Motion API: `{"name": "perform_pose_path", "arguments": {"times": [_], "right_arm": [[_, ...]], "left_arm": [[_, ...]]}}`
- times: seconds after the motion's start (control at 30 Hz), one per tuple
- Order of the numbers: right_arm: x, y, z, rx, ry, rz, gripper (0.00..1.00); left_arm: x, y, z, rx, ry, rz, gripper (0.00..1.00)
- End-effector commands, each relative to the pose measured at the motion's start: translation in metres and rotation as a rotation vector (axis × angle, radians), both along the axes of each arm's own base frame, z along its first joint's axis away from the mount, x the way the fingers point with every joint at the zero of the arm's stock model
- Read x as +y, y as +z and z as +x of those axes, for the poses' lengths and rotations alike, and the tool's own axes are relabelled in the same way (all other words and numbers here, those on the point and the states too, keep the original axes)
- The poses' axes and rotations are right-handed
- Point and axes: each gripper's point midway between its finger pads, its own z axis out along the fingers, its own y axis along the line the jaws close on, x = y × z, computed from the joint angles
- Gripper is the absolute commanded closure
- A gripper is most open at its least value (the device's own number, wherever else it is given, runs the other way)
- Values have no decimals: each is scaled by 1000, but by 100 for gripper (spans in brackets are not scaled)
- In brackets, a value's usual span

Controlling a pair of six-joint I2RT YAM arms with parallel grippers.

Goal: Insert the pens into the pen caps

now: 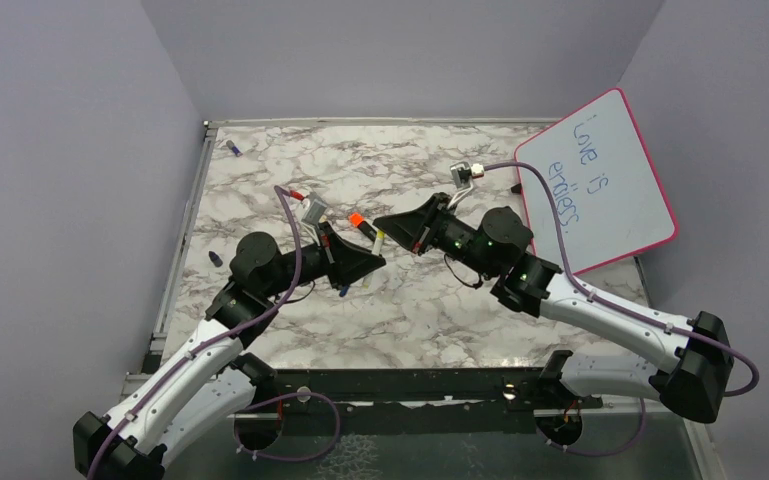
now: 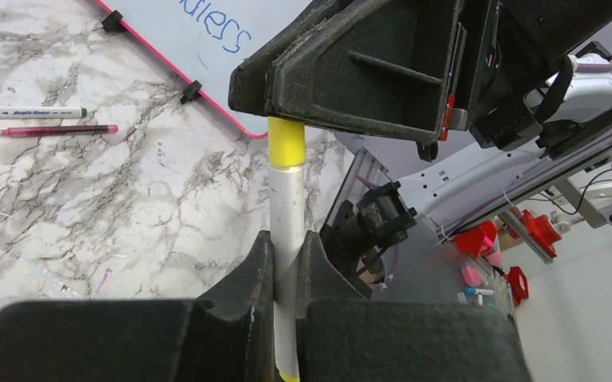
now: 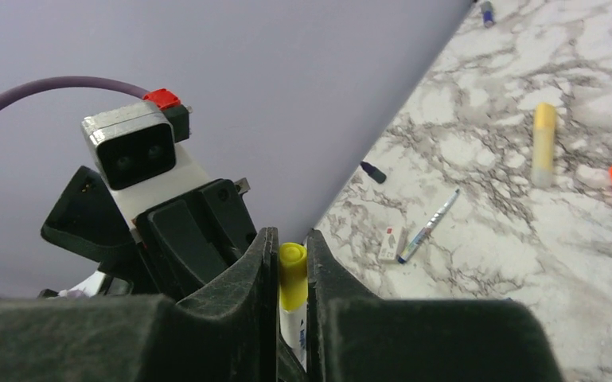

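Note:
My left gripper (image 2: 288, 239) is shut on a white pen (image 2: 286, 203) with a yellow rear end. A yellow pen cap (image 2: 286, 142) sits over the pen's far end, its rim against the white body. My right gripper (image 3: 290, 239) is shut on that yellow cap (image 3: 292, 274), with the white pen body (image 3: 296, 328) showing below it. In the top view both grippers, left (image 1: 365, 262) and right (image 1: 387, 226), meet tip to tip above mid-table. Other pens lie loose: a green-ended white one (image 2: 28, 113), a dark red one (image 2: 60, 130) and a yellow one (image 3: 543, 143).
The pink-framed whiteboard (image 1: 600, 180) leans at the back right. A black highlighter with an orange end (image 1: 359, 222) lies just behind the grippers. Loose blue caps lie at the back left (image 1: 232, 148) and left edge (image 1: 216, 258). A thin blue stick (image 3: 428, 227) lies nearby.

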Motion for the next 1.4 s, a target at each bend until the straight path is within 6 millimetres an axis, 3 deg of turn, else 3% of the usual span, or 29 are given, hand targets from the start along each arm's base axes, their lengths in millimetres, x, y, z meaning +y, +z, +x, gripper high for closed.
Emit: {"name": "perform_pose_path", "arguments": {"times": [0.0,0.07,0.37,0.53,0.73,1.07,1.23,1.37], "right_arm": [[4,-4,-16,-27,97,-21,93],[6,-8,-24,-18,143,-22,99],[12,-16,-60,66,360,11,99],[12,-30,-68,108,414,13,99],[16,-30,-81,104,501,58,99],[16,-59,-82,109,510,27,99],[14,-54,-98,110,597,55,99],[11,-43,-112,98,677,87,99]], "left_arm": [[7,59,-4,-120,21,-82,100],[7,70,-5,-138,23,-114,100],[11,86,8,-153,101,-139,100],[14,107,20,-159,157,-102,100],[6,126,21,-178,117,-136,100],[11,154,31,-228,179,-154,100],[19,157,40,-251,252,-121,100],[14,153,46,-251,244,-109,100]]}}
